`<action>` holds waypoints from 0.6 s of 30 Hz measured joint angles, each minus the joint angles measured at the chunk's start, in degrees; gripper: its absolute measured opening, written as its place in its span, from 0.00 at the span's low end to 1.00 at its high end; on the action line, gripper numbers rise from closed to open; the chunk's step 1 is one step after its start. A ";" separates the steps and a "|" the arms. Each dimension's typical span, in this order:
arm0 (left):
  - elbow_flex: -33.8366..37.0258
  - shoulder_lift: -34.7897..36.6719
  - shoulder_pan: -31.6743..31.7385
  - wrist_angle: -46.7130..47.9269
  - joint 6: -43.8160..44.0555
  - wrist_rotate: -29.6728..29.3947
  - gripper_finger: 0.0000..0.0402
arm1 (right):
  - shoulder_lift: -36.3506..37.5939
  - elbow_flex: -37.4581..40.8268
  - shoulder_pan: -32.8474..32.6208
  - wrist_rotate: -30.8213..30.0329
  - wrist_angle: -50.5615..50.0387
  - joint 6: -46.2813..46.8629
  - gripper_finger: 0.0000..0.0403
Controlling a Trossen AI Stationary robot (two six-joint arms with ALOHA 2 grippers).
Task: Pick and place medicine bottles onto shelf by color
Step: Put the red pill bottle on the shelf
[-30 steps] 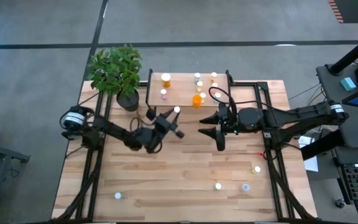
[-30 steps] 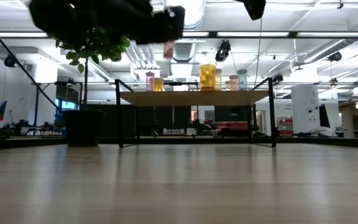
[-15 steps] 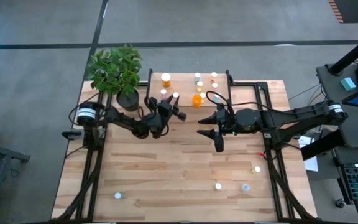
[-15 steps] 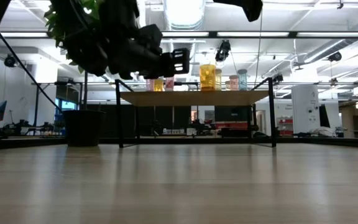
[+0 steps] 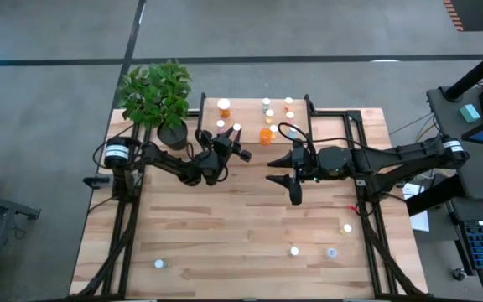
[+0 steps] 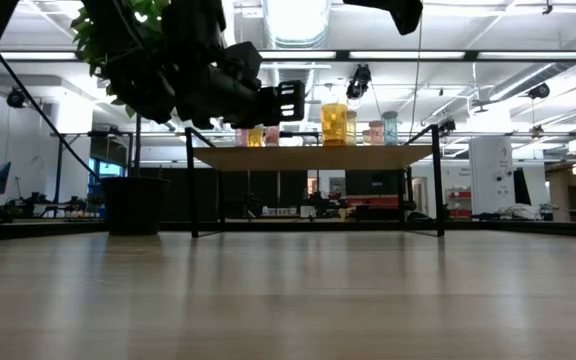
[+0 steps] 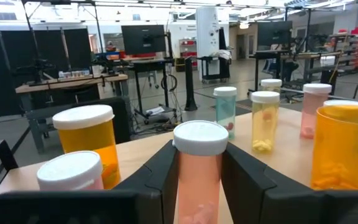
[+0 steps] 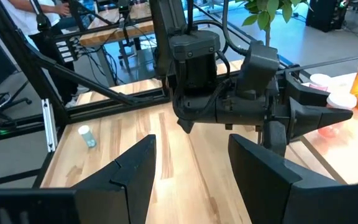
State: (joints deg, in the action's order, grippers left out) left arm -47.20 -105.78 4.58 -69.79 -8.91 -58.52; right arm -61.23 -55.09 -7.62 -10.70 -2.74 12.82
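At the shelf's (image 5: 246, 122) left half, your left gripper (image 5: 236, 134) is holding a pink bottle (image 7: 199, 171) upright, pale cap up, long axis vertical, both fingers (image 7: 157, 180) pinching its body just below the cap. You're holding it with its base resting on the wooden top as far as I can tell; the base isn't visible in the left wrist view. Judging by neighbours, you're lining it up beside another pink bottle (image 7: 74, 180) just next to it, with an orange bottle (image 7: 87, 140) right behind that, so the colour grouping makes sense: pinks near the shelf's front-left, oranges adjacent. Farther along the shelf you're seeing a blue-green bottle (image 7: 225, 111), a yellow bottle (image 7: 265, 121), another pink one (image 7: 316, 109) and the large orange bottle (image 7: 347, 152) close on the far side. Watch clearance to that big one when you're letting go. Your right gripper (image 5: 294, 172) is waiting over the table (image 5: 225, 235) just in front of the shelf, near its right half, fingers spread and holding nothing. Several loose bottles (image 5: 294, 250) are standing well apart near the table's front edge, still to be sorted. A potted plant (image 5: 158, 96) is sitting just beside the shelf's left end, behind your left arm.
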 joint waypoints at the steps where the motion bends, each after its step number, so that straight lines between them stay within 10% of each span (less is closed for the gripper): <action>1: 0.02 0.00 0.00 0.35 0.53 0.00 0.22 | 0.00 0.00 0.00 0.00 -0.02 0.00 0.48; 18: 0.39 0.00 0.71 1.46 1.28 2.10 0.22 | 0.00 0.02 0.00 0.02 -0.02 0.17 0.48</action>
State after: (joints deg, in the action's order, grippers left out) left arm -46.81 -105.78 5.29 -68.33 -7.64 -56.42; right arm -61.23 -55.07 -7.62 -10.68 -2.76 12.99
